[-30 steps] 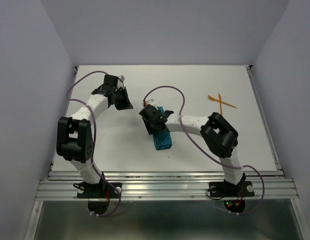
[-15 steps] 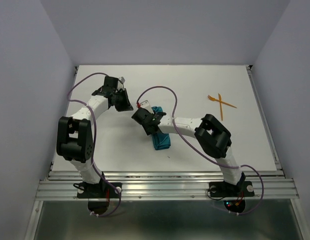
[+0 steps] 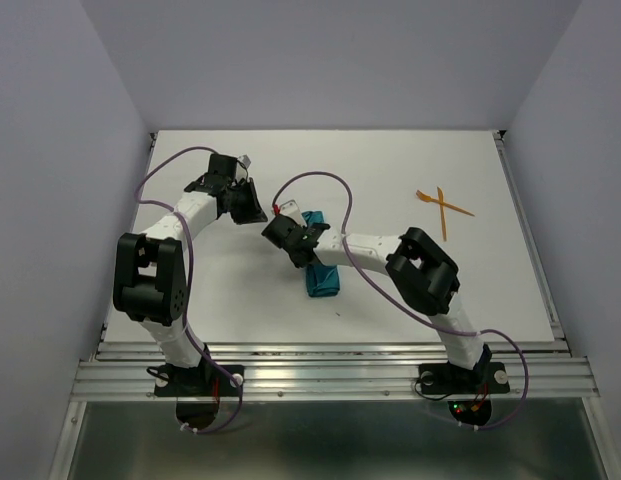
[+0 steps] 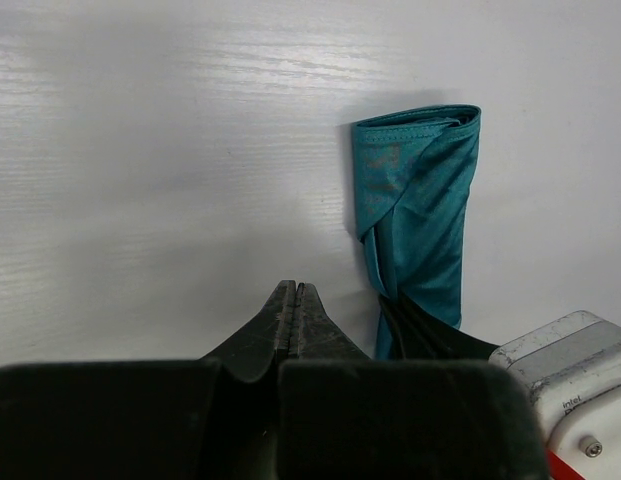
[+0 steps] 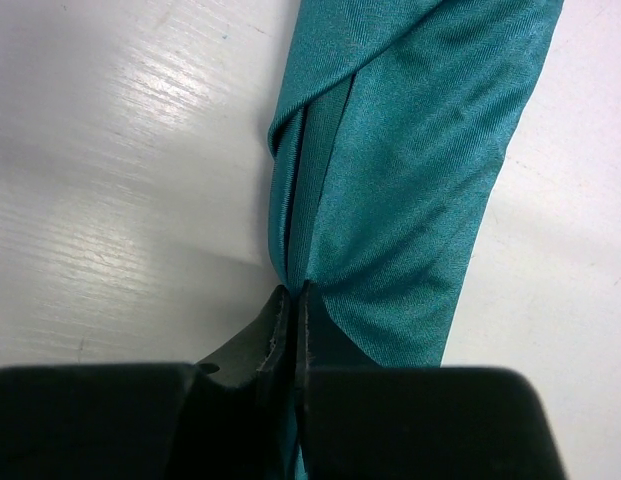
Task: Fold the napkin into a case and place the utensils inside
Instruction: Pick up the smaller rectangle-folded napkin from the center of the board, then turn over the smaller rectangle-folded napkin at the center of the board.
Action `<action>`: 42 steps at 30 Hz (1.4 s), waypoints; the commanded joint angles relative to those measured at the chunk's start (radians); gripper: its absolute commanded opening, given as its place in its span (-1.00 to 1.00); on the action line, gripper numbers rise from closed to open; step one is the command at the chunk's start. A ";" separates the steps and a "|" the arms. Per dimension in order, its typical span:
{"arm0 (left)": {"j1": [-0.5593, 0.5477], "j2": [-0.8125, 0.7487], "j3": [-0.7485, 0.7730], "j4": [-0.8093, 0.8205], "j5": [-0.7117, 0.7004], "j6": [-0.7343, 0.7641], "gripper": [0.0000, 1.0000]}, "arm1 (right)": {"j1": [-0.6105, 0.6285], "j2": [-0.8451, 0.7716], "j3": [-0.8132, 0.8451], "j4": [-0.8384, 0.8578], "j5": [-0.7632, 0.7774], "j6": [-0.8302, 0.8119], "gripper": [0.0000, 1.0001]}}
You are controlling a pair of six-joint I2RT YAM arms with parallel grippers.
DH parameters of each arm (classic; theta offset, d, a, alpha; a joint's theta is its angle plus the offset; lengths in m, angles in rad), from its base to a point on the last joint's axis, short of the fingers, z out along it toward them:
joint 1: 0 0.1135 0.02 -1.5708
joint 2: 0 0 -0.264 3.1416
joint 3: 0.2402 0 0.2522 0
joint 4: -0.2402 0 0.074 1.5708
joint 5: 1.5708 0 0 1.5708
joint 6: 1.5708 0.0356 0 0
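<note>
Left wrist: "intel" housing (image 4: 562,372) beside teal napkin (image 4: 420,200)

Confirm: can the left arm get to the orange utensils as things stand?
Probably not directly. The utensils lie far right on the table, while the left pincer sits left of centre, and the right arm and napkin stretch across between them.

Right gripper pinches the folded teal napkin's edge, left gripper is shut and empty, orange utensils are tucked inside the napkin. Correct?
No. The utensils are not inside the napkin; the top external view shows them lying crossed on the table, well off to its right. The rest holds: right gripper pinching the napkin's edge, left gripper shut and empty.
</note>
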 commanded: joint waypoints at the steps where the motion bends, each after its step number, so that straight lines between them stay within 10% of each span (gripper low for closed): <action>1: 0.000 -0.050 -0.018 0.013 -0.002 0.016 -1.00 | 0.010 -0.020 0.016 0.043 -0.040 0.015 -0.99; 42: 0.265 -0.366 -0.159 -0.021 -0.052 -0.026 -1.00 | -0.096 0.052 -0.133 0.974 -1.238 0.428 -0.99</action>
